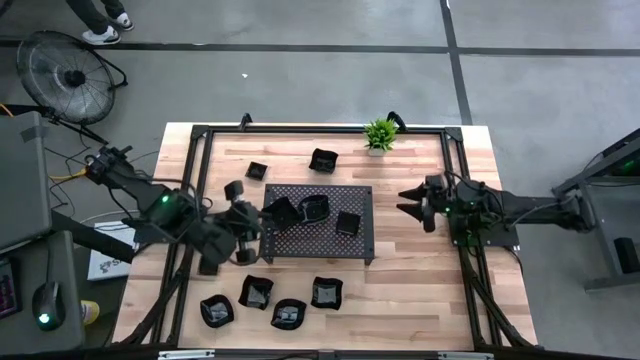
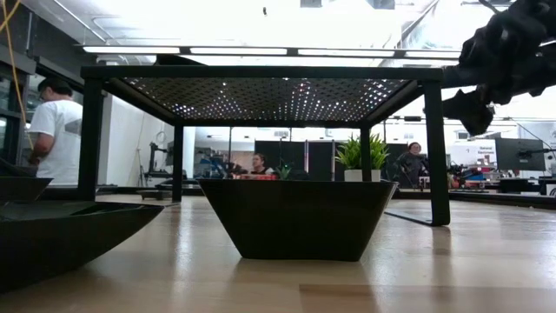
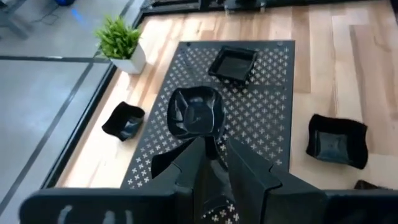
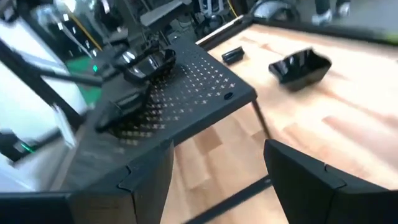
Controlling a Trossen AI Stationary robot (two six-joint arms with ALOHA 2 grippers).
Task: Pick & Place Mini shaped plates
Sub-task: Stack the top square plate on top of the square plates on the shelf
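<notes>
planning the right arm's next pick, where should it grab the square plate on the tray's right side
Judging by its shape, take the square plate by its raised rim, one straight edge between the fingers, coming down from above on the right gripper's side. It sits flat and apart from its neighbours on the perforated tray.

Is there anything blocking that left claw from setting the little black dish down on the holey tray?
Nothing visible does. The left gripper holds a mini plate at the perforated tray's left end. The two plates on the tray, one beside it and one farther right, leave bare tray below.
</notes>
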